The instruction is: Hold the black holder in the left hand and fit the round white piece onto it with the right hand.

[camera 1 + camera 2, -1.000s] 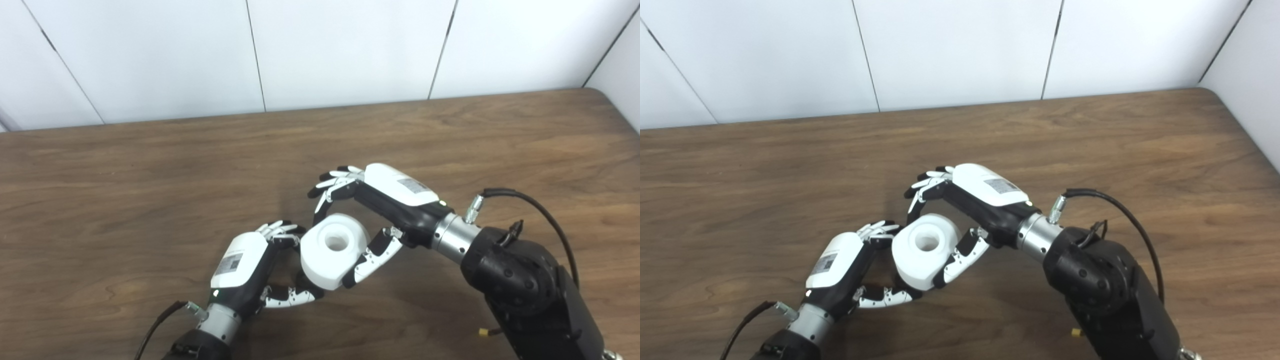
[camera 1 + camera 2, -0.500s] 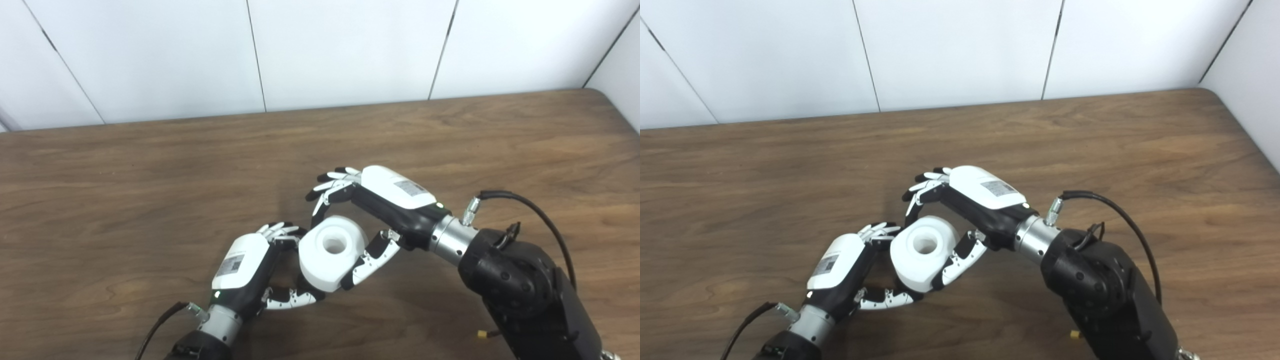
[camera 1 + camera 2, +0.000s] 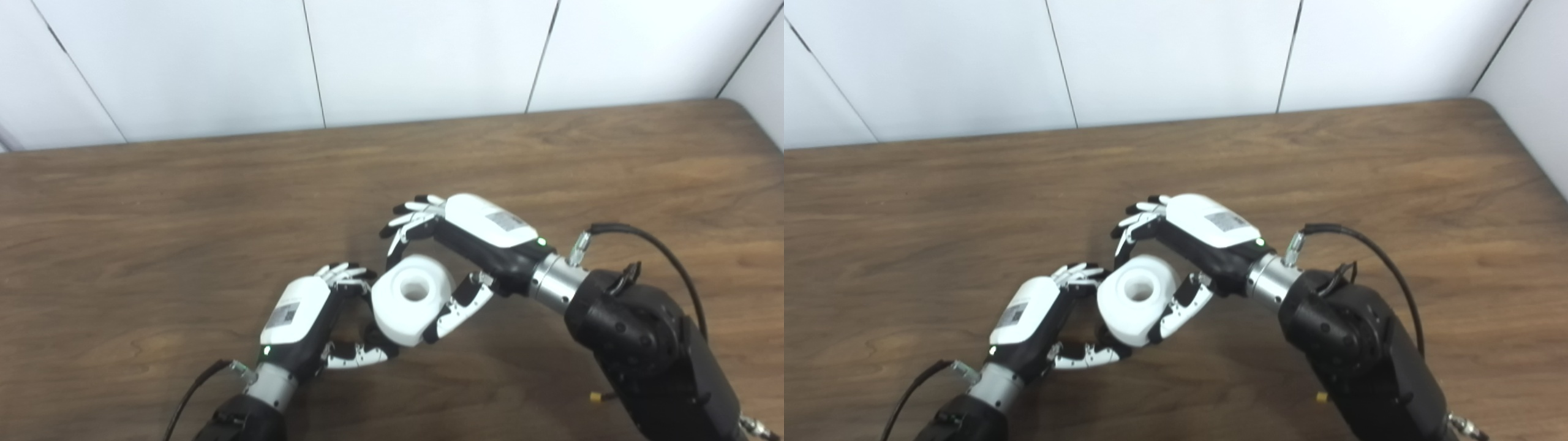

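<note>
The round white piece (image 3: 398,313), a thick ring with a centre hole, is held tilted just above the wooden table between my two hands. My right hand (image 3: 484,229) grips it, with fingers (image 3: 407,223) curled over its far rim and the thumb (image 3: 458,306) against its right side. My left hand (image 3: 300,318) is closed under and against the piece's left side, with fingers at the far edge and thumb (image 3: 358,355) at the near edge. Only a small dark part of the black holder (image 3: 372,335) shows below the piece. The rest is hidden.
The brown wooden table (image 3: 184,202) runs back to a white panelled wall (image 3: 429,55). Its right end is rounded near the corner (image 3: 1488,107). A black cable (image 3: 643,236) loops over my right forearm.
The whole picture has shifted slightly, so the camera has moved. Both hands and the white piece keep nearly the same pose against each other.
</note>
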